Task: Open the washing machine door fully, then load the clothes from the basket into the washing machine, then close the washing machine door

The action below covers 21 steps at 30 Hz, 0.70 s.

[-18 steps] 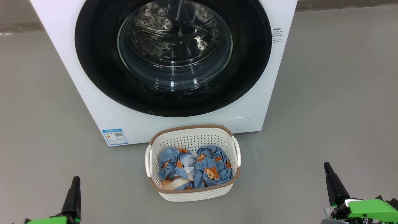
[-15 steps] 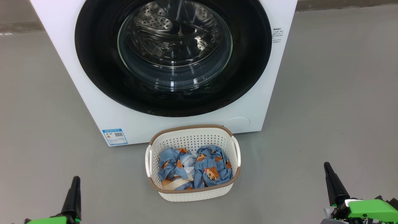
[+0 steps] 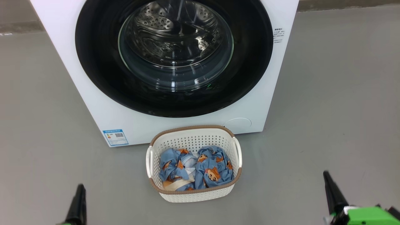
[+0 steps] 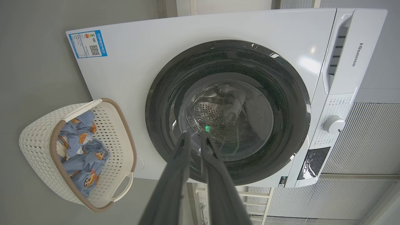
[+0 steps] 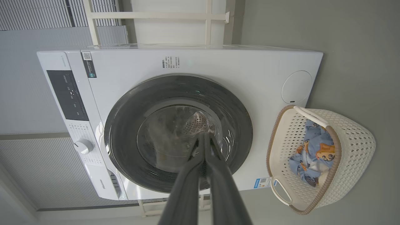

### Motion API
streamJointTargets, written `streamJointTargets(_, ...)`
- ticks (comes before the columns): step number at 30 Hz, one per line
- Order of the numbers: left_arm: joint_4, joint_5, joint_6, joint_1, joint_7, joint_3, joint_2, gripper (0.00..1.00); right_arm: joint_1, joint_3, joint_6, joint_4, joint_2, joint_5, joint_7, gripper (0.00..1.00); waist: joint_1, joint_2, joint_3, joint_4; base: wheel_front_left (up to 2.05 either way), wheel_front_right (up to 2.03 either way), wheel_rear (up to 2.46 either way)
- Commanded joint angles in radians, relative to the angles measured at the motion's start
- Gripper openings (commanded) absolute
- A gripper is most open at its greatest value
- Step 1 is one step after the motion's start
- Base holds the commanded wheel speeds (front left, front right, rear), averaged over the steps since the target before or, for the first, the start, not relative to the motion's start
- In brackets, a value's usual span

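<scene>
Grey floor (image 3: 328,93) bears the washing machine (image 3: 100,115) and basket (image 3: 193,195).

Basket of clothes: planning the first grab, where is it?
Head view centre: the basket sits on the grey floor just before the washing machine, below its closed door.

The basket (image 3: 193,139) stands open-topped, so its clothes (image 3: 212,168) can be reached from straight above. Just behind the basket, the shut washing machine door (image 3: 93,62) bars the drum (image 3: 156,22). Bare floor (image 3: 328,93) spreads left, right and in front of the basket.
</scene>
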Motion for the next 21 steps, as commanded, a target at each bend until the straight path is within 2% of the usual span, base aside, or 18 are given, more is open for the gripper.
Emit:
streamJointTargets(1, 0.001, 0.000, 0.000, 0.001, 0.000, 0.000, -0.001, 1.00, 0.001, 0.000, 0.000, 0.002, 0.000, 0.000, 0.000, 1.00, 0.0000, -0.0001, 0.000, 0.000, 0.00, 0.00, 0.00)
streamJointTargets(5, 0.010, 0.005, 0.000, 0.011, -0.005, -0.003, -0.007, 1.00, 0.006, 0.005, 0.000, 0.012, 0.004, -0.007, -0.005, 1.00, 0.0002, -0.0001, 0.001, 0.000, 0.00, 0.00, 0.00)
streamJointTargets(8, 0.002, 0.018, -0.001, 0.009, -0.018, -0.010, -0.001, 1.00, -0.001, 0.015, 0.000, 0.007, 0.000, -0.024, -0.017, 1.00, 0.0023, -0.0001, -0.002, -0.001, 0.00, 0.00, 0.00)
streamJointTargets(12, -0.006, 0.037, -0.001, 0.008, -0.031, -0.020, 0.008, 1.00, -0.007, 0.024, 0.000, 0.003, -0.005, -0.046, -0.030, 1.00, 0.0003, -0.0001, 0.000, -0.002, 0.00, 0.00, 0.00)
streamJointTargets(21, -0.025, 0.106, -0.002, 0.003, -0.058, -0.030, 0.020, 1.00, -0.025, 0.044, 0.000, -0.003, -0.017, -0.122, -0.057, 1.00, 0.0001, -0.0001, 0.001, -0.003, 0.00, 0.00, 0.00)
